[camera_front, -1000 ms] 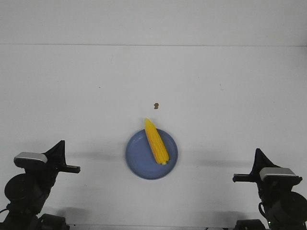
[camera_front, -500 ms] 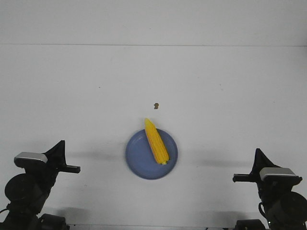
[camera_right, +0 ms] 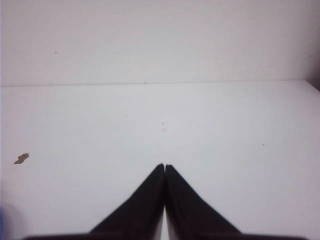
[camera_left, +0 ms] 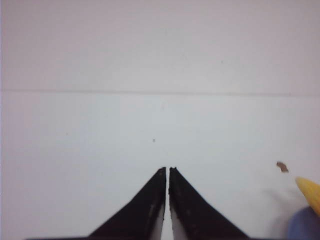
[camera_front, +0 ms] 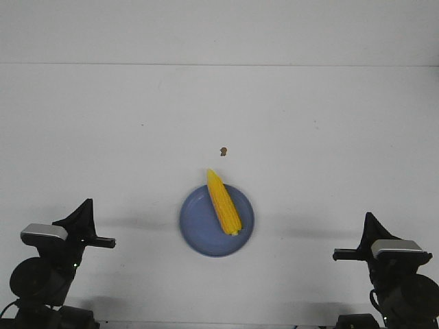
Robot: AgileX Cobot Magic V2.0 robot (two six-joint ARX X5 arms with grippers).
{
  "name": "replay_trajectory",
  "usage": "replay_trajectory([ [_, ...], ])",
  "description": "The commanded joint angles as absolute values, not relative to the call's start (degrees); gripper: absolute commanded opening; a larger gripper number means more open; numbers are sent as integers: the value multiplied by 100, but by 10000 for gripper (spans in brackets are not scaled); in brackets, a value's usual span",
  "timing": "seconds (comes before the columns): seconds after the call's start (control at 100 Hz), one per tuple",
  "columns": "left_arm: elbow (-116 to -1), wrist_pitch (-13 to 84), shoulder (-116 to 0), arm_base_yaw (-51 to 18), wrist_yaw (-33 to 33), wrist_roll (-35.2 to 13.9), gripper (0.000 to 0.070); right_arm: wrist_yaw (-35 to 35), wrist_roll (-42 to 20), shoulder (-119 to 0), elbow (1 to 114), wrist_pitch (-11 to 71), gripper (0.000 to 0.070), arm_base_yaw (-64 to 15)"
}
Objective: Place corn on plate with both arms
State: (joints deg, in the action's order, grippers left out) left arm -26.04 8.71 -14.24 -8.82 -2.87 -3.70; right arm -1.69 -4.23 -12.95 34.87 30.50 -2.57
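Note:
The yellow corn (camera_front: 223, 203) lies slantwise on the blue plate (camera_front: 199, 229) at the table's near centre, its pointed tip jutting over the far rim. My left gripper (camera_front: 87, 204) is drawn back at the near left, shut on nothing. At the near right my right gripper (camera_front: 369, 216) is likewise shut and empty. The left wrist view catches the corn tip (camera_left: 310, 192) and a sliver of the plate (camera_left: 303, 227) off to the side of the shut left gripper (camera_left: 167, 169). In the right wrist view the right gripper (camera_right: 164, 165) shows only bare table ahead.
A tiny brown speck (camera_front: 223, 151) sits on the white table just beyond the plate; the speck (camera_left: 282, 166) shows in the left wrist view and the speck (camera_right: 21, 159) in the right one. A white wall rises behind the table's far edge.
The left arm has sunk a little, its camera module sitting lower than before. Corn, plate and right arm have not moved.

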Motion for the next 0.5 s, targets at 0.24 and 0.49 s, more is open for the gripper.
replay_trajectory([
  [0.24, -1092, -296, -217, -681, -303, -259, 16, -172, -360, -1310, 3533, 2961, 0, -257],
  [0.49, -491, -379, -16, -602, -303, -259, 16, -172, -360, -1310, 3533, 2961, 0, -257],
])
